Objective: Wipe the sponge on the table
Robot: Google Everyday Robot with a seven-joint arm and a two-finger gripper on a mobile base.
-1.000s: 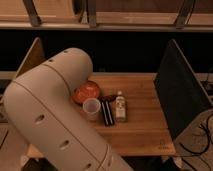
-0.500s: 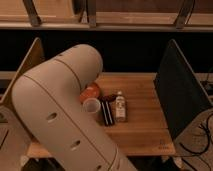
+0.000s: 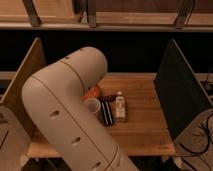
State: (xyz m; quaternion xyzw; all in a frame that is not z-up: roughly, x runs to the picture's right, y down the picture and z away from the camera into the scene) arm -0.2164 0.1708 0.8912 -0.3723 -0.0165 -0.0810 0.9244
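Camera view, the only one. One big beige robot arm (image 3: 70,115) is filling the left and centre of the view. It is bending over near the back of the worktop (image 3: 145,132) and covering the worktop's left half.

The gripper is not showing anywhere here, as it is lying out of view past the arm. Can't tell whether it is clenched or released. The sponge is not showing either, so I can't tell where it is lying.

Five things are sitting close together mid-worktop, right at the arm's edge:
- One orange-red bowl-like thing (image 3: 93,92) is sitting partly hidden by the arm.
- One pale translucent cup (image 3: 92,106) is sitting just in front of it.
- One black flat case (image 3: 106,113) is lying just right of the cup.
- One small bottle (image 3: 120,107) with a white cap is sitting just beside the case on its right. Can't tell if it is standing or lying.
- One dark red thing is lying just behind the case.

Two upright boards are flanking the worktop: one wooden side board (image 3: 29,72) on the picture's left and one dark panel (image 3: 182,95) on its right. Dark cables (image 3: 202,132) are trailing down beside the dark panel.
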